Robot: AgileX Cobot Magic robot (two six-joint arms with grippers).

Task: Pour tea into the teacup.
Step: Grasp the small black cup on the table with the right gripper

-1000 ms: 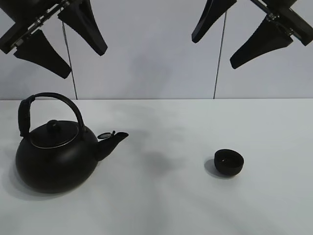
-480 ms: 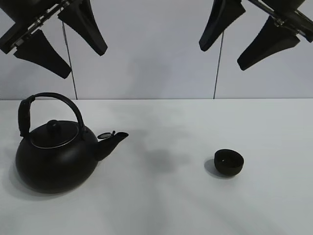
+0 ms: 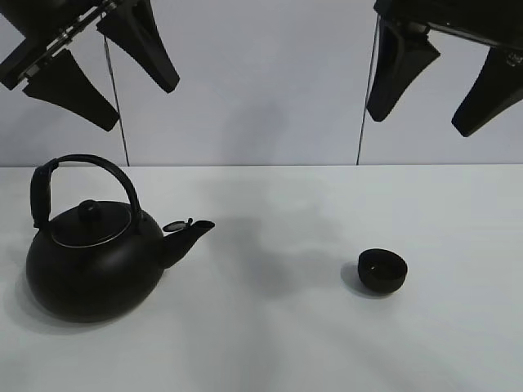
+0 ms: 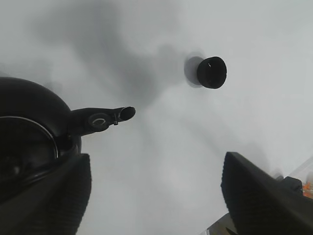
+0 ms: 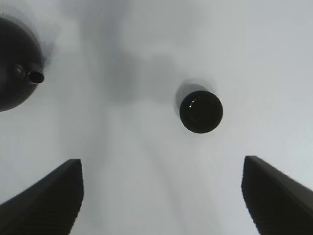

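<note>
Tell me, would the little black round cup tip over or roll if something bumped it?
The small matte black round teacup is low and bowl-like, so it probably won't tip easily. It looks tiny beside the big black round kettle, so it's likely light and may slide on the smooth white table. Standing upright, it shouldn't roll.

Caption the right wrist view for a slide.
Open right gripper hovers over the black teacup; the kettle stands apart.
</note>
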